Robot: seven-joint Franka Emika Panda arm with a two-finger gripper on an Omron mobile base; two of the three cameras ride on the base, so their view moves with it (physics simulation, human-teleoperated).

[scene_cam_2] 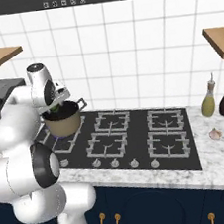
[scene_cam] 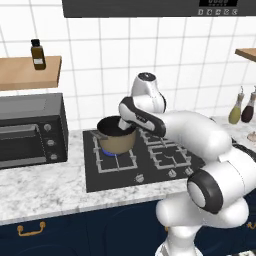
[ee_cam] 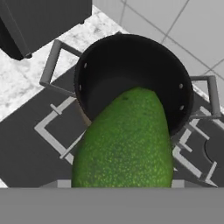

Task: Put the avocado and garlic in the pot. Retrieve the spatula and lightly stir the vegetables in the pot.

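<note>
My gripper (scene_cam_2: 58,102) hangs over the mouth of the brass-tan pot (scene_cam_2: 63,124), shut on the dark green avocado (ee_cam: 127,140). In the hand view the avocado covers the fingertips and points down into the pot's black inside (ee_cam: 113,74). The pot (scene_cam: 118,141) stands on the left burner with its two grey loop handles out to the sides. The garlic (scene_cam_2: 215,134), a small pale bulb, lies on the marble counter to the right of the stove. The spatula is out of view.
A black stove top (scene_cam_2: 137,135) with several burners fills the counter's middle. A dark toaster oven (scene_cam: 30,130) stands left of the pot. Two bottles (scene_cam_2: 208,101) stand behind the garlic. Wooden shelves (scene_cam: 30,72) hang on the tiled wall.
</note>
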